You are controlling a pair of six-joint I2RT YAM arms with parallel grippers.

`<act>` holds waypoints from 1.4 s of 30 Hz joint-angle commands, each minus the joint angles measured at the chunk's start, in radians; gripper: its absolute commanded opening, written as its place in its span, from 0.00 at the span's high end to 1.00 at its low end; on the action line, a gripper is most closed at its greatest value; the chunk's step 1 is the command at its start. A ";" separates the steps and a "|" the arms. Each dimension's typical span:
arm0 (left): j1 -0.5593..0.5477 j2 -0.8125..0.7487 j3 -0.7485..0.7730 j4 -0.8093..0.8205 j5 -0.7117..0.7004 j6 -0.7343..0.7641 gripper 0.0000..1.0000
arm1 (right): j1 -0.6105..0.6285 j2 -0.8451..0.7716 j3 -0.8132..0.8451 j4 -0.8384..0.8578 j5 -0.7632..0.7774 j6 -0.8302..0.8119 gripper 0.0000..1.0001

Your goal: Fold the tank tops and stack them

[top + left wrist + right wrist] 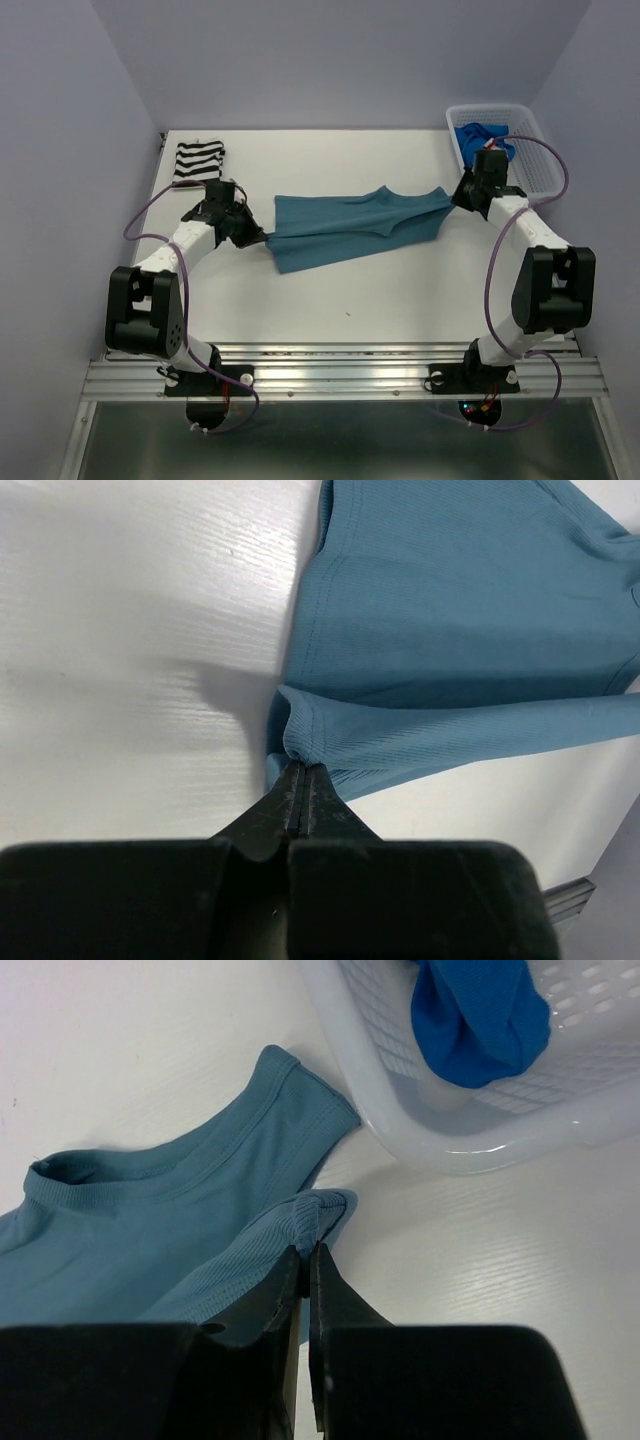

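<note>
At centre, left end effector (303, 767) and right end effector (307, 1250) pinch the teal top (350, 225), gripped hems hidden.

**White Links, Black Joints**

Built from white links (195, 235) and boxy black joint blocks (145, 310). Trailed by looping purple cables (492, 280). Bolted through black bases (215, 378) onto a silver rail (340, 375). Tipped by left gripper (303, 765) and right gripper (305, 1250), matte black fingers (265, 825) tapering thin.
</note>
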 commanded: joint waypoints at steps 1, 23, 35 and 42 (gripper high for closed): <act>0.009 -0.082 -0.046 0.008 0.007 -0.007 1.00 | -0.005 -0.086 -0.005 0.021 0.137 0.009 0.99; -0.257 -0.429 -0.343 -0.003 0.000 -0.223 1.00 | -0.005 -0.458 -0.233 -0.199 0.257 0.089 0.99; -0.259 -0.284 -0.263 -0.011 -0.137 -0.210 1.00 | -0.005 -0.281 -0.177 -0.127 0.292 0.097 0.99; -0.253 -0.176 -0.179 -0.029 -0.172 -0.173 1.00 | -0.005 -0.196 -0.132 -0.094 0.283 0.092 0.99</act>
